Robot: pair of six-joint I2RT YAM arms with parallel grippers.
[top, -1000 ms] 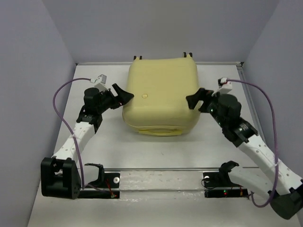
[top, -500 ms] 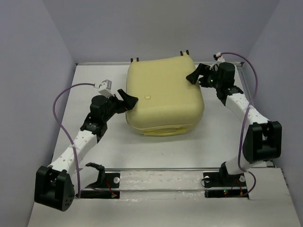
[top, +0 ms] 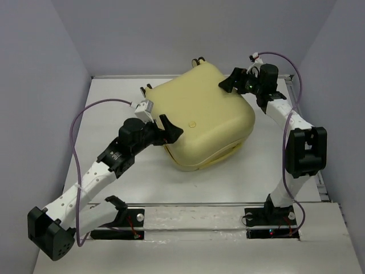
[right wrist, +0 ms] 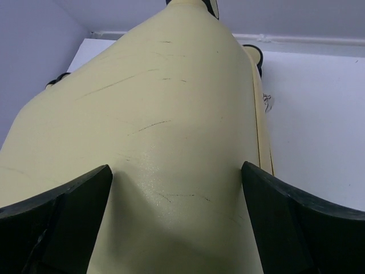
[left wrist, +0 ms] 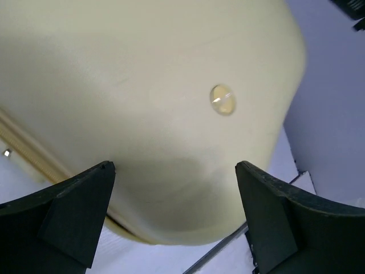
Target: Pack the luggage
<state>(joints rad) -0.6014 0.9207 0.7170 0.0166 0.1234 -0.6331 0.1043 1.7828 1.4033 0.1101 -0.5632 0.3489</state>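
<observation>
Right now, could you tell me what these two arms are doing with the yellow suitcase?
Both arms are at the closed yellow suitcase, which lies flat on the table, skewed to its edges. The left end effector is open against the suitcase's near-left side, and the right end effector is open at its far-right side. Neither is clamped on it, and the lid is not open yet.

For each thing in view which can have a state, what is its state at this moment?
luggage, closed, lying on the table, askew to its edges.
left gripper, fingers open, at the luggage's near left corner.
right gripper, fingers open, at the luggage's far right corner.
</observation>
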